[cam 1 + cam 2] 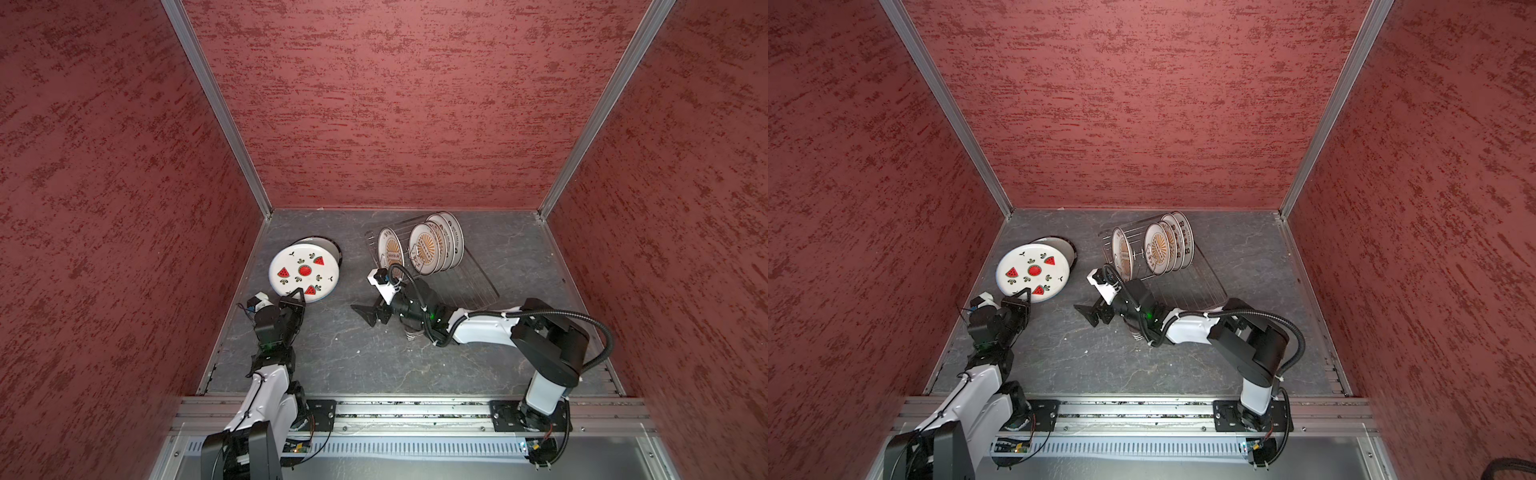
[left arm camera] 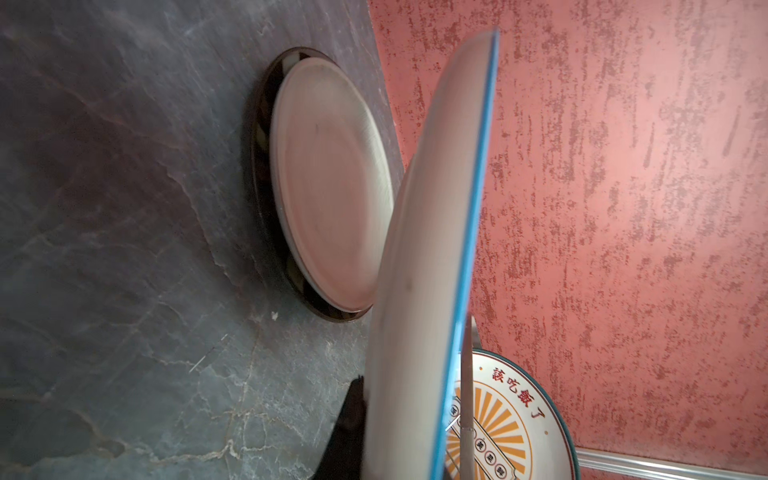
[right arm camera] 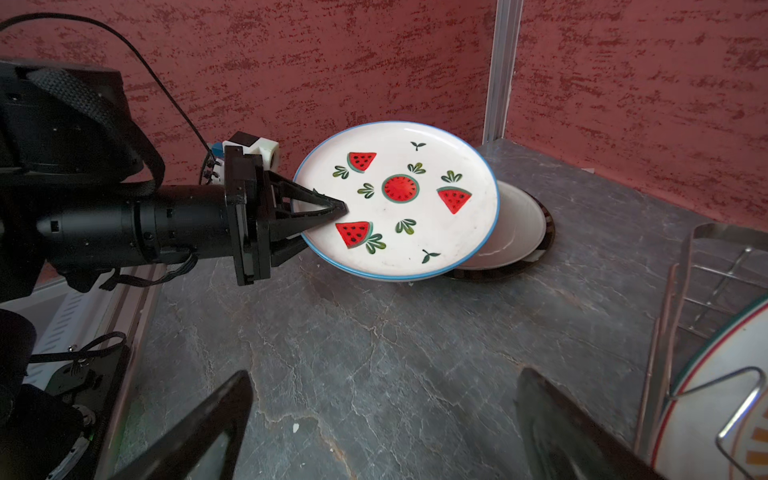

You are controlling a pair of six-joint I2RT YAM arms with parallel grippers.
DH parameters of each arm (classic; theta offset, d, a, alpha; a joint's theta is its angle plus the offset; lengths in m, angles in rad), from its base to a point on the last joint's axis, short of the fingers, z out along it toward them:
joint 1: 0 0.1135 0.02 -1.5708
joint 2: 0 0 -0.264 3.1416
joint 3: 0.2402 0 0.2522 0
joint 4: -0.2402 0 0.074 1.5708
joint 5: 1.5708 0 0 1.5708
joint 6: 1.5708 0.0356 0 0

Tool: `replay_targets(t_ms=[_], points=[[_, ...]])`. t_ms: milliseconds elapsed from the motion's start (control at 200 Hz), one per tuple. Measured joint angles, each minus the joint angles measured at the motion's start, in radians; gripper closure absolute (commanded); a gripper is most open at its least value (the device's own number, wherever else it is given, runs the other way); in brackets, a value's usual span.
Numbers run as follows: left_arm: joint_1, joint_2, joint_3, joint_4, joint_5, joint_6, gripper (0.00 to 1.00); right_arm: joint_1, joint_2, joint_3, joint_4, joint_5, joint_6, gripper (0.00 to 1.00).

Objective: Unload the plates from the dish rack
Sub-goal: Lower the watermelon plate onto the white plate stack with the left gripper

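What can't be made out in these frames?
- Plates in the dish rack: exact count. They overlap in both top views, and the right wrist view's edge cuts them off.
- Stack under the watermelon plate, held by the left gripper: that plate covers most of it, contact unclear.

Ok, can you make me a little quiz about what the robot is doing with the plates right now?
1. True or false: the right tool is holding a plate.
2. Which plate does the left tool grip? A. the plain off-white plate. B. the watermelon plate. C. the dark-rimmed plate.
3. Fill in the gap: the sunburst plates stand on edge in the ____.

Key:
1. False. It is open and empty.
2. B.
3. dish rack.
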State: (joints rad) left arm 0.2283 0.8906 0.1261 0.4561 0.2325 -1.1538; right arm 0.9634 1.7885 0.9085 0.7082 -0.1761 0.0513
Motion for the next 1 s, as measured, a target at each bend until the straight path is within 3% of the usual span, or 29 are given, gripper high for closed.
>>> replay_targets(t_ms=[436,802,1002], points=[[0.002,0.282,0.105,0.039,-0.014,-0.047,1.00,0.004,0.045,0.045,-0.033,0.031,-0.007,0.01],[-0.011,0.307,0.163,0.012,-0.056,-0.048,1.00,0.004,0.045,0.046,-0.036,0.008,-0.006,0.01],[-0.012,0.391,0.210,0.012,-0.059,-0.065,1.00,0.006,0.072,0.082,-0.055,-0.039,-0.006,0.01]])
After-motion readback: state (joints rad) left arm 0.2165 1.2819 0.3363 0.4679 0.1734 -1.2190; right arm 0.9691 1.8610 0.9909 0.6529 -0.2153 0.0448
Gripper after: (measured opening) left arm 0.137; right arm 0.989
